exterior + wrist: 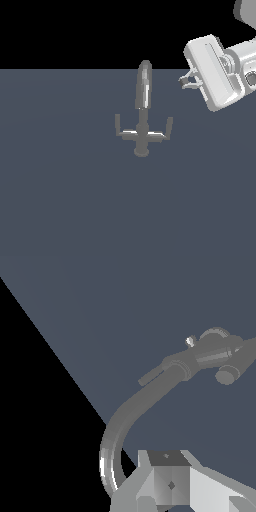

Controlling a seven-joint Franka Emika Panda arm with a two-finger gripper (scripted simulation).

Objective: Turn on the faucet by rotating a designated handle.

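Faucet [143, 110] stands mid-frame on the unmarked tabletop [60, 200], slant-tipped handle [165, 131] on its right, end effector [188, 81] at upper right, apart, fingers slightly parted, gripping nothing.

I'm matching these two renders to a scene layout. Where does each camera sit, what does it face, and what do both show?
Exterior view: off the arm, raised, looking down across the grey floor at the faucet from the front; the pincer and the white wrist enter at the exterior view's upper right.
Wrist view: on the wrist, close above the arched spout, looking along it toward the base and levers; only the pincer's grey body shows at the edge.
Shared: the faucet and the floor.
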